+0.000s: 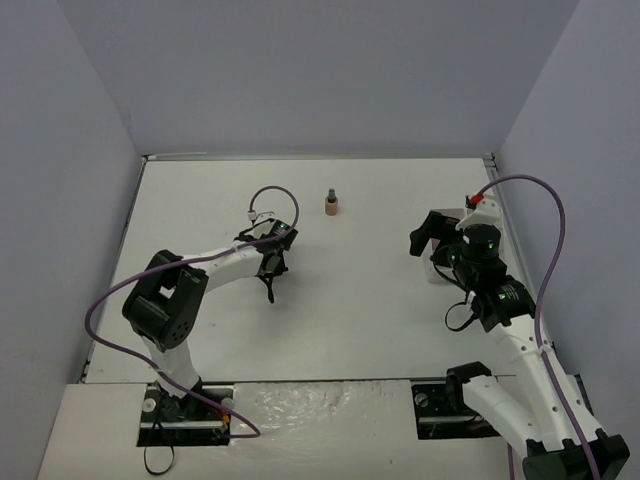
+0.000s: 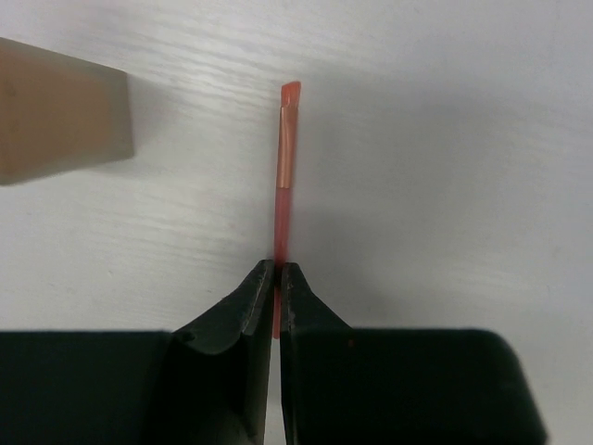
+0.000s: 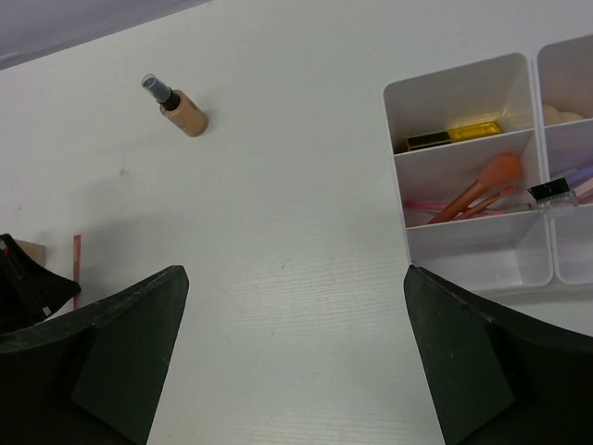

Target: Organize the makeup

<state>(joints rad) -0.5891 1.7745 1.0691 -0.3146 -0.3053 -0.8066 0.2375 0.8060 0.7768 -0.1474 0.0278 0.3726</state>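
Observation:
A thin red stick (image 2: 285,158) of the makeup points away from my left gripper (image 2: 278,266), whose jaws are shut on its near end just over the white table. The same stick (image 3: 77,264) shows at the left edge of the right wrist view. A tan bottle (image 1: 331,204) with a dark cap stands upright at the back middle of the table; the bottle (image 3: 182,111) is far from both grippers. My right gripper (image 3: 295,271) hangs open and holds nothing, left of the white tray (image 3: 463,82). In the tray lie a gold-black lipstick (image 3: 451,135), pink-orange sticks (image 3: 477,190) and a lilac stick (image 3: 559,189).
A blurred tan block (image 2: 56,111) sits close to the left of the held stick. The tray stands at the table's right side, mostly under the right arm (image 1: 480,255) in the top view. Grey walls close in the table on three sides.

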